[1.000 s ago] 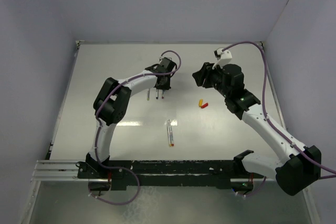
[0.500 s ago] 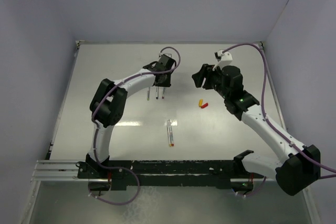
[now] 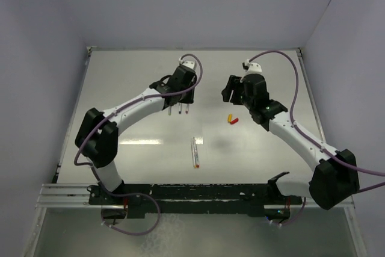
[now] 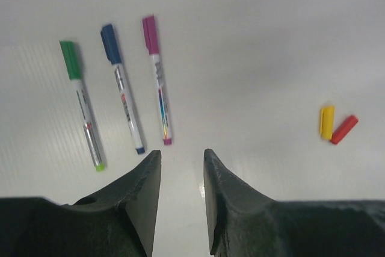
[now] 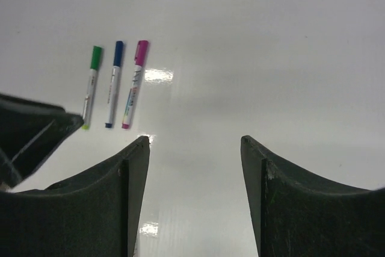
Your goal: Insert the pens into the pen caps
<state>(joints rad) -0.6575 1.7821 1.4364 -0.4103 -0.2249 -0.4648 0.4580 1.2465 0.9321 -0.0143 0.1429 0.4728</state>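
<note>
- The white table (image 3: 120, 88) carries every piece of the job, scattered over its middle, far and near parts.
- The left arm (image 3: 138, 102) stretches in a long arc toward the far centre. The right arm (image 3: 295, 139) reaches in from the opposite side, and the two wrists are near each other but apart.
- The left gripper (image 4: 182, 156) hangs over the table with its jaws a narrow gap apart and nothing between them, just short of the tip ends of three pens.
- The right gripper (image 5: 194, 139) is spread wide and empty above bare tabletop.
- The three capped pens (image 4: 123, 91) lie flat in a nearly parallel row, close but not touching. One wears a green cap (image 4: 70, 59), one a blue cap (image 4: 110, 43) and one a magenta cap (image 4: 150, 34). In the overhead view the left gripper covers their far ends.
- The two bare pens (image 3: 194, 152) lie side by side in the table's near half, well apart from the row.
- The yellow cap (image 4: 326, 122) and the red cap (image 4: 344, 129) lie loose on the table right of centre. They touch at one end in a small V, near the right arm's wrist.
</note>
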